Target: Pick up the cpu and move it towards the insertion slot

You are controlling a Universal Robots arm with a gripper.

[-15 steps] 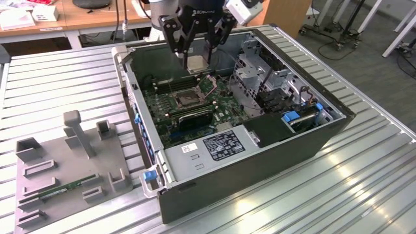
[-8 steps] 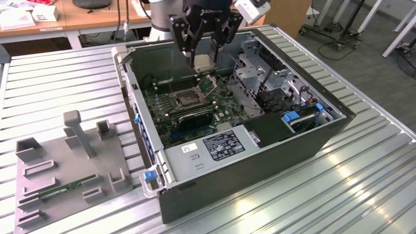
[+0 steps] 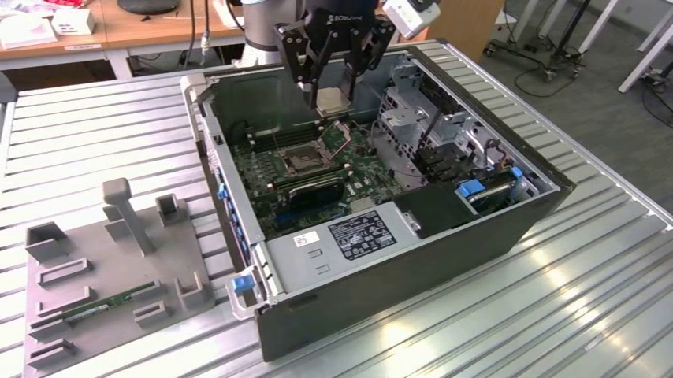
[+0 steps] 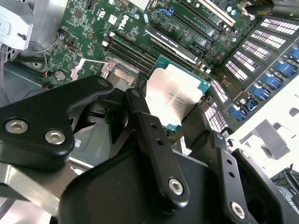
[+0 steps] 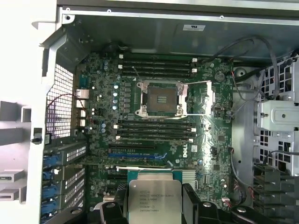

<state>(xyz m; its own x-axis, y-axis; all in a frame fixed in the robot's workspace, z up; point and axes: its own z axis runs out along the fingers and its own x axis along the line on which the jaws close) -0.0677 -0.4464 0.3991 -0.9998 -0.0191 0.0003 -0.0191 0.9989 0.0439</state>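
Note:
My gripper (image 3: 332, 101) hangs over the open computer case, shut on the cpu (image 3: 332, 98), a flat square chip with a silver top and green border. In the first wrist view the cpu (image 5: 154, 197) sits between the two black fingers (image 5: 192, 201), above the lower part of the motherboard. The insertion slot (image 5: 161, 99), a square socket with a silvery frame and dark centre, lies open on the green board, apart from the chip. In the exterior view the insertion slot (image 3: 302, 160) is below the gripper and toward that view's left. The second wrist view shows the cpu (image 4: 175, 93) clamped at its edges.
Black memory slots (image 5: 156, 133) flank the socket. A metal drive cage (image 3: 421, 118) and loose cables (image 5: 243, 51) stand on the exterior view's right inside the case (image 3: 399, 268). A grey fixture plate (image 3: 116, 283) with a green memory stick (image 3: 105, 304) lies at the exterior view's left.

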